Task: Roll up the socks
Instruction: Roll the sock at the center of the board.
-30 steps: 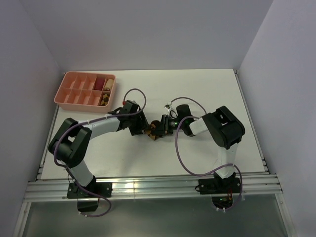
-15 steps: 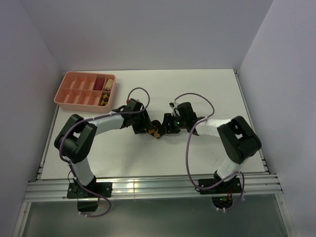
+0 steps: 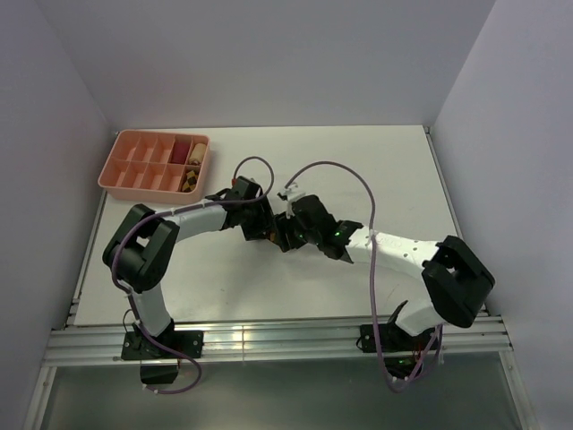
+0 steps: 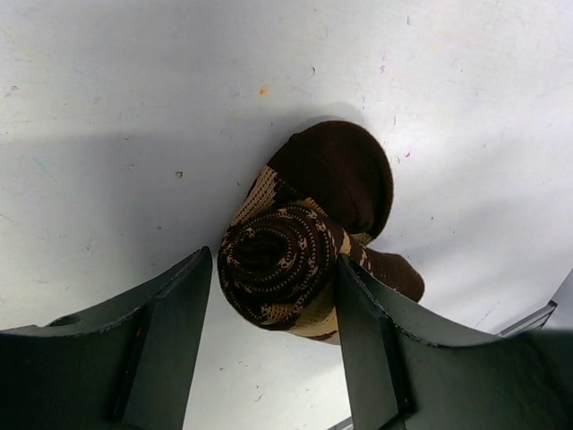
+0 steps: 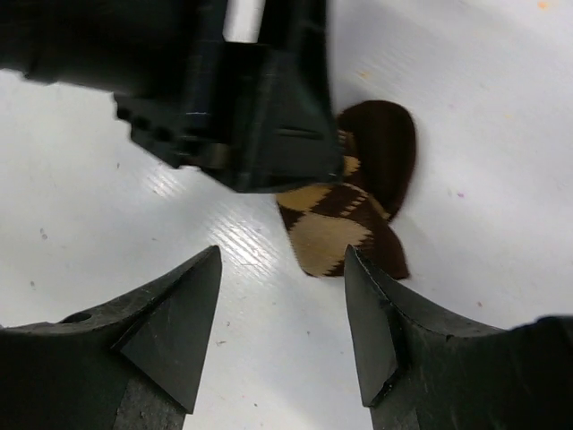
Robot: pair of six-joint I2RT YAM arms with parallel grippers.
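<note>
The socks [image 4: 286,260] are dark brown with tan argyle diamonds, wound into a tight roll with a loose brown toe end behind it. My left gripper [image 4: 273,269] is part open around the roll, a finger on either side of it. The flat argyle tail of the socks [image 5: 336,228] lies on the table just beyond my right gripper [image 5: 282,269], which is open with only bare table between its fingers. In the top view both grippers, left [image 3: 267,233] and right [image 3: 294,233], meet at mid-table and mostly hide the socks [image 3: 283,242].
A pink compartment tray [image 3: 121,175] stands at the back left, holding a reddish roll [image 3: 182,150], a beige roll [image 3: 199,150] and patterned rolls [image 3: 190,179]. The left gripper's black body [image 5: 242,107] fills the upper part of the right wrist view.
My right gripper has opened and let go of the socks, and its arm has lifted, the elbow moving out to the right. The left gripper stayed part open around the roll and shifted slightly.
</note>
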